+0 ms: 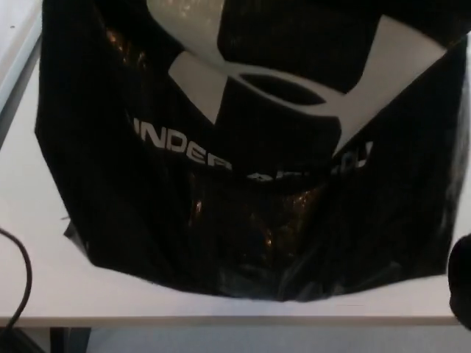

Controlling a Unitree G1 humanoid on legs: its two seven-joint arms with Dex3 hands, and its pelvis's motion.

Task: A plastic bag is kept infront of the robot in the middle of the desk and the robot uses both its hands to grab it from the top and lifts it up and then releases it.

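You are seeing the black plastic bag (250, 184) hanging up big over the counter (29, 213). Lifting is looking done; letting go is left. No robot hand is showing, so its grip is unknown.

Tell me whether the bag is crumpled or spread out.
Spread out: the bag hangs broad and flat, its white logo and lettering readable across the front.

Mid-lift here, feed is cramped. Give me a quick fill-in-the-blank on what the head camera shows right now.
1. The plastic bag is coloured ____.
2. The big logo printed on it is ____.
3. The bag's bottom edge hangs near the ____ edge of the desk.
4. A thin dark ____ curves in at the lower left corner.

Missing words: black; white; front; cable
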